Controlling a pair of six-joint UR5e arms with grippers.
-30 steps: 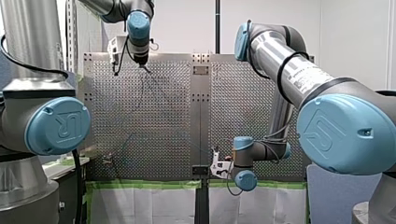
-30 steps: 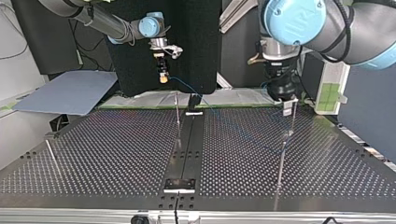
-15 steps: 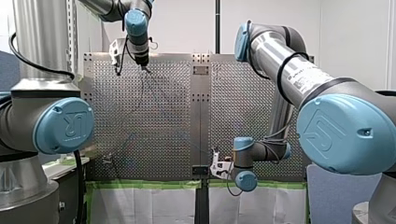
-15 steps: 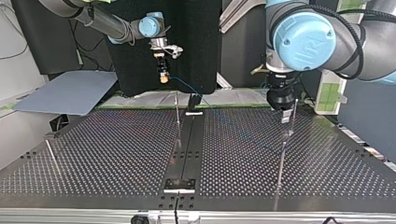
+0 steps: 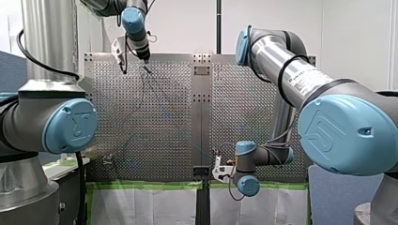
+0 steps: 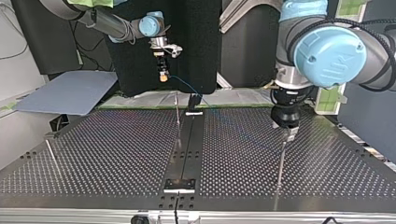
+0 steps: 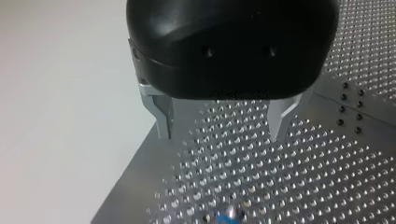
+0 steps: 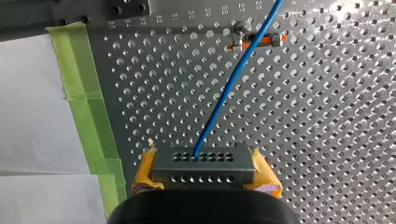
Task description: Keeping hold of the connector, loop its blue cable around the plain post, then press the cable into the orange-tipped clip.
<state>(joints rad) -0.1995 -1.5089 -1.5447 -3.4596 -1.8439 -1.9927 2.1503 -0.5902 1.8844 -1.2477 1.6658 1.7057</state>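
Note:
My right gripper has yellow pads and is shut on the grey connector. The blue cable leaves the connector and runs ahead across the orange-tipped clip; I cannot tell if it is seated. In the top view my right gripper hangs above the table's far edge, with the cable trailing down from it. My left gripper is open and holds nothing; its metal fingers hover over the perforated plate. In the top view it stands right above a thin post.
Another thin post stands by the centre rail, and a third near the top view's left edge. Green tape and white paper border the plate beside my right gripper. A grey-blue sheet lies beyond the table.
In the top view my left gripper has come nearer and lower, down to the tip of the thin post. My right gripper has stayed almost still, holding the connector.

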